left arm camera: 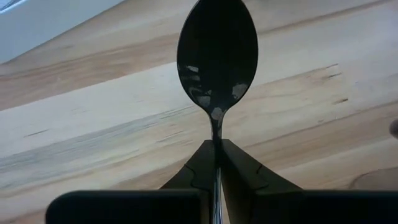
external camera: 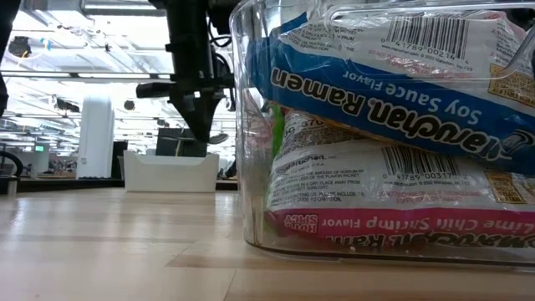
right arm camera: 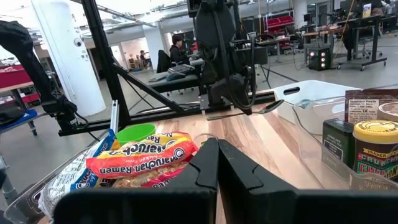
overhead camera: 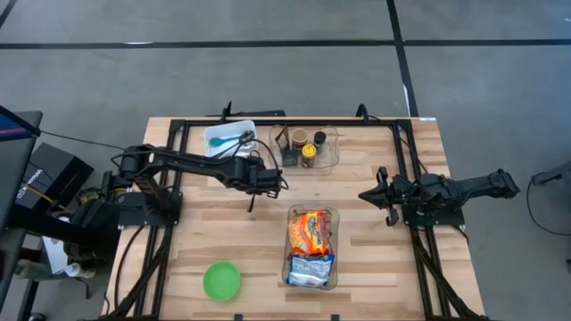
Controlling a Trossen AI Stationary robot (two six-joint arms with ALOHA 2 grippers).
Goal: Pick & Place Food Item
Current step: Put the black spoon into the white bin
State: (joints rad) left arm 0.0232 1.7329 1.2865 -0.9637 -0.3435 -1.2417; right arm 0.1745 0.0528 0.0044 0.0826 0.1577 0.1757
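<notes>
left hand (overhead camera: 252, 198): clamped tight on a spoon (left arm camera: 217, 59) handle, above mid desk (overhead camera: 375, 259) | right hand (overhead camera: 368, 193): closed, empty, right side | ramen packets (overhead camera: 310, 245) in clear bin (overhead camera: 334, 217), near centre | labels: "Maruchan Ramen", "Soy Sauce Flavor", "Lime Chili Shrimp Flavor"

Overhead camera looks down at a slant on the table (overhead camera: 375, 259). Low camera sits close against the ramen bin (external camera: 251, 167), which the right wrist view shares.

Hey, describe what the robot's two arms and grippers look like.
Both arms are dark, near-black, jointed tubes with thin black cables trailing from their bases. The left gripper and right gripper each end in two black angular fingers that taper to a wedge. No markings show on them.
</notes>
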